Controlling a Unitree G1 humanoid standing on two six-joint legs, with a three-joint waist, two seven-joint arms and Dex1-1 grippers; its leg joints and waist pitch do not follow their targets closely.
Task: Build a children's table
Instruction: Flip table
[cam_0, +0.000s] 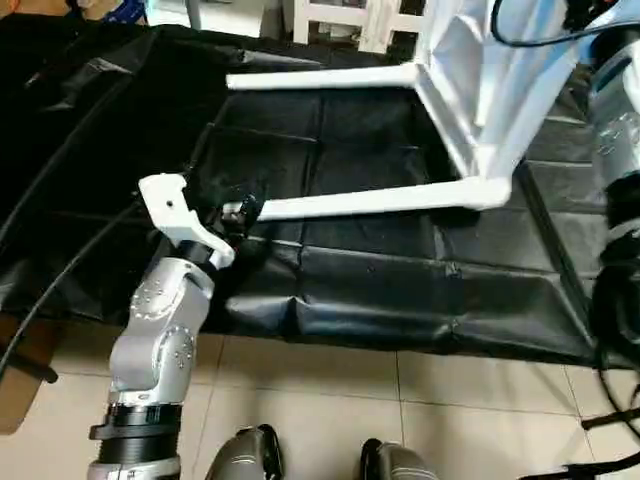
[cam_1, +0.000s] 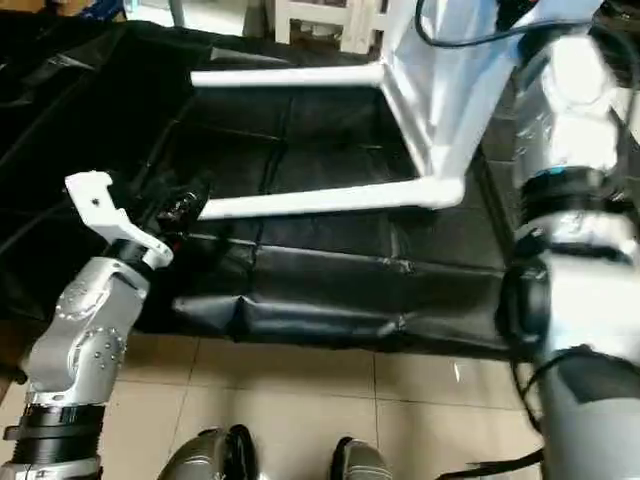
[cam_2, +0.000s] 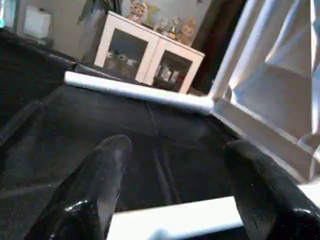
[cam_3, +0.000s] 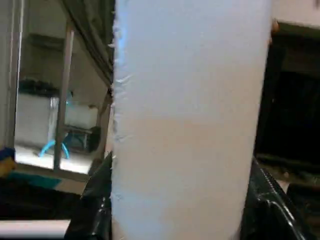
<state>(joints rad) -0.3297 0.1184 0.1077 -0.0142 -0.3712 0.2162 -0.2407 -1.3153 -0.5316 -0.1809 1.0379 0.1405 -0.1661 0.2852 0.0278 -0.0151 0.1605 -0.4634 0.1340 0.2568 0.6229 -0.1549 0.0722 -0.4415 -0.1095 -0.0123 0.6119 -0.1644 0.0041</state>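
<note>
Children's table (cam_0: 480, 90): tipped on its side, two legs pointing left.
Left end effector (cam_0: 240, 212): open astride near leg (cam_0: 370, 203); centre it before closing.
Right end effector (cam_3: 180, 200): clamped on the tabletop's edge (cam_3: 187, 115); hold steady.

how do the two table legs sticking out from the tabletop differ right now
The near leg has its free end between the open left gripper's fingers; the far leg has nothing at its tip. The near leg reaches further toward the mat's front edge; the far leg lies higher in the picture. Both are white tubes socketed into corners of the tilted tabletop, roughly parallel.
</note>
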